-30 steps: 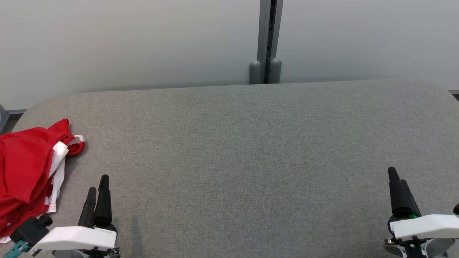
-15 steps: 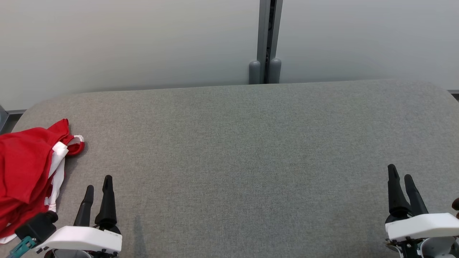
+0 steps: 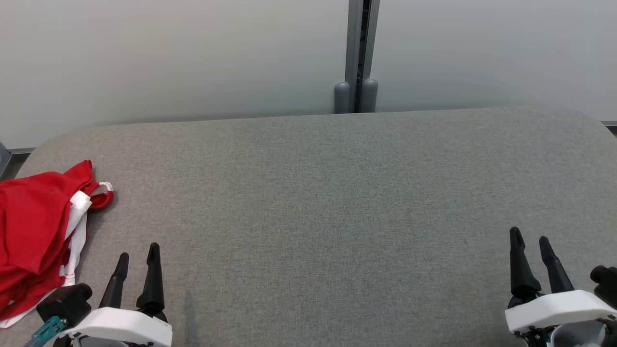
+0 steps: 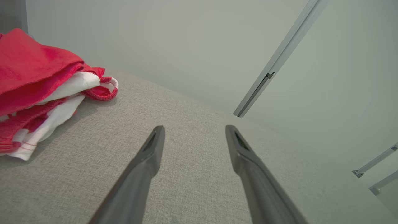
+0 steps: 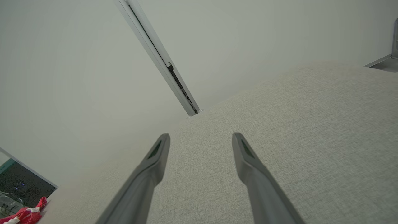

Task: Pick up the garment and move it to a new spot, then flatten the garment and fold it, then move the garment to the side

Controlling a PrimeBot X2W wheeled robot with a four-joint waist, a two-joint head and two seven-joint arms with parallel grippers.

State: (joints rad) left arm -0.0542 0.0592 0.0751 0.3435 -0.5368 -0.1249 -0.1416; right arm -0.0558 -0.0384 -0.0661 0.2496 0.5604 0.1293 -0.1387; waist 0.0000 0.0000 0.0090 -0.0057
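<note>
Head view is showing a grey fabric-covered surface [image 3: 337,193] stretching across the frame, with the garment [image 3: 33,231] lying crumpled at its far left end. The garment is red with white parts showing along its right side, and a red loop edged in white stitching is poking out toward the middle of the surface. It is resting there in a loose heap, with part of it running off the left edge of the frame.

The left gripper [image 3: 139,250] is sitting at the lower left, just to the right of the garment. Its two dark fingers are standing spread wide, clear of the cloth and gripping nothing. The right gripper [image 3: 529,235] is sitting at the lower right, well apart from the garment, with its fingers likewise spread and nothing between them.

Left wrist view is looking along that gripper's parted fingers over bare grey fabric. The garment is lying to their upper left, red folds stacked over white ones, and the loop is lying flat on the surface.

Right wrist view is showing its own fingers parted above bare fabric too. The garment is appearing as a small red and white scrap in the bottom left corner, near a dark panel [image 5: 21,177].

Behind the surface, pale wall panels [image 3: 193,58] are meeting at a grey metal upright [image 3: 357,48].
</note>
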